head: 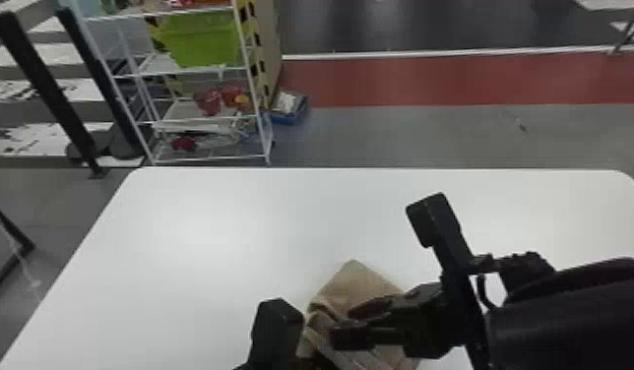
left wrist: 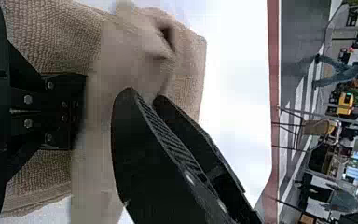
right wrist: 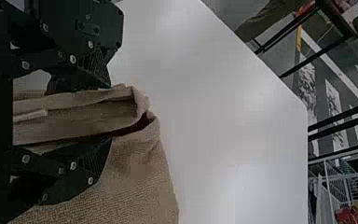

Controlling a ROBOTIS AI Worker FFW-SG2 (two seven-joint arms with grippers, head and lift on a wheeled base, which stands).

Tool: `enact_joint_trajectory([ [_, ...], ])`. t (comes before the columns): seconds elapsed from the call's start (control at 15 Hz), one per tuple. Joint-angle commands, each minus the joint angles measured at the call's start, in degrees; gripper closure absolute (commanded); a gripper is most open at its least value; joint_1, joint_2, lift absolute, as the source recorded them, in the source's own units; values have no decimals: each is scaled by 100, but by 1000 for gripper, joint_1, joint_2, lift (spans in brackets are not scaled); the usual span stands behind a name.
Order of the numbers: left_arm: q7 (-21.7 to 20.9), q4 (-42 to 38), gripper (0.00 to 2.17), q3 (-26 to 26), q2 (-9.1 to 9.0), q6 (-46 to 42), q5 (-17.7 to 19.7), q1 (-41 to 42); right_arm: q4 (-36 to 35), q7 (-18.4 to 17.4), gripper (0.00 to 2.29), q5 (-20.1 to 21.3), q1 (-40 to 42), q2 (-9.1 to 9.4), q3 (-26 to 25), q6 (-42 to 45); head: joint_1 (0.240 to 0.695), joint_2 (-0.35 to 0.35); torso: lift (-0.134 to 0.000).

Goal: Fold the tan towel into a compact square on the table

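The tan towel (head: 355, 283) lies partly folded near the table's front edge, a far corner flat. My right gripper (head: 341, 322) reaches over it from the right. In the right wrist view my right gripper (right wrist: 108, 111) has its fingers apart, a raised fold of the towel (right wrist: 142, 186) between them. The black housing of my left gripper (head: 276, 329) stands at the towel's left side. In the left wrist view my left gripper (left wrist: 81, 112) is shut on a lifted, blurred flap of the towel (left wrist: 51, 37); the flap hides its fingertips. The right gripper's fingers are close beside that flap.
The white table (head: 198, 236) extends beyond and left of the towel. Past its far left edge stands a white wire shelf (head: 203, 118) with a green bin (head: 200, 39), and a blue tray (head: 287, 108) rests on the floor beside it.
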State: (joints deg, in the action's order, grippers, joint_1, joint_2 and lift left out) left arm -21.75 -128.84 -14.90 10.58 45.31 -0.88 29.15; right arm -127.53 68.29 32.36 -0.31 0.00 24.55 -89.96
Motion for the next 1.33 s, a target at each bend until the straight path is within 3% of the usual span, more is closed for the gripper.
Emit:
enact_joint_trajectory([
  [0.0,-5,-36,1889,31,6,0,0,38,-219,0,39,-335,92,5,-222,-12,695,119,-123],
  [0.2,4,-212,1885,146,32,0,0,152,-782,26,39,-924,365,5,-688,-12,695,128,-123],
  [0.4,4,-634,1868,357,50,0,-53,390,-1160,105,39,-1074,725,5,-1128,-12,695,133,-123],
  [0.6,-5,-976,1868,594,59,88,-176,557,-1160,158,39,-1794,962,5,-1875,-12,695,124,-123],
  [0.8,-31,-1539,1872,1121,50,106,-281,934,-1168,308,43,-1917,1331,5,-2218,-12,695,132,-123],
  [1.0,-119,-1917,1872,1631,6,141,-114,1119,-1160,334,49,-2199,1578,5,-2587,-12,695,172,-123],
  [1.27,-163,-1873,1872,1692,-38,141,-9,1014,-958,246,157,-2120,1920,5,-2859,-12,695,196,-123],
])
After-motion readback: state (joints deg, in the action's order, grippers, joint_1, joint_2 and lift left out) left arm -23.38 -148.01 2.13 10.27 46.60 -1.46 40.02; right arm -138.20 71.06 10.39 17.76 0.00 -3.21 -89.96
